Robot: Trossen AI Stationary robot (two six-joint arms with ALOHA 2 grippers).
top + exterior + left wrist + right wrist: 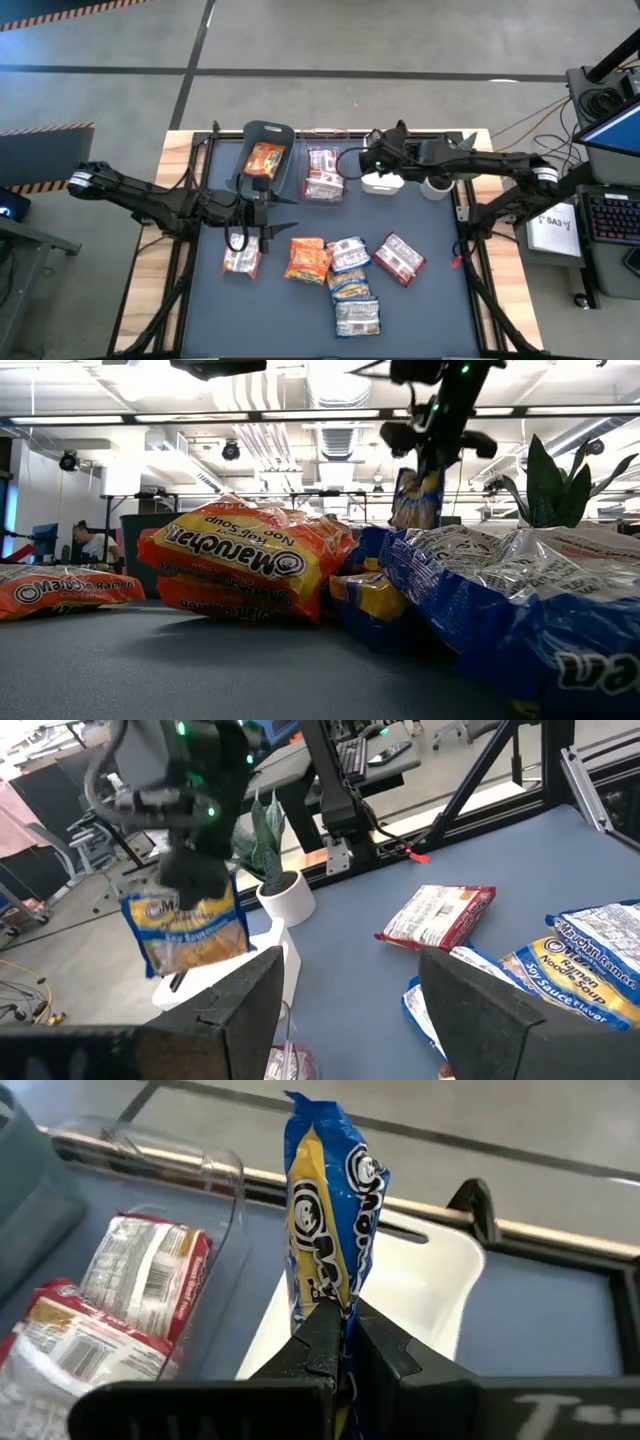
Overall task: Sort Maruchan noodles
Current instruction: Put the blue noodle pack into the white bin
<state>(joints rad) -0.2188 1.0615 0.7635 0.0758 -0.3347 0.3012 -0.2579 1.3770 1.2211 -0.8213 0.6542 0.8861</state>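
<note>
While the right gripper [340, 1342] stands pinched tight on a glossy yellow-and-blue ramen packet [325, 1220], the packet's long axis is upright, directly above the white plastic bin [430, 1290], upper centre of the high view. Left gripper [240, 240] waits spread, empty, over bare mat.

the table [300, 300] is seen from straight above in the high view, both arms included. from table height, the low view is aimed level across close packets [240, 560] into the room. the right wrist view is held very near a yellow-blue packet [325, 1230] over a white bin [430, 1280]. that packet [185, 925] is shared with the left wrist view.
</note>
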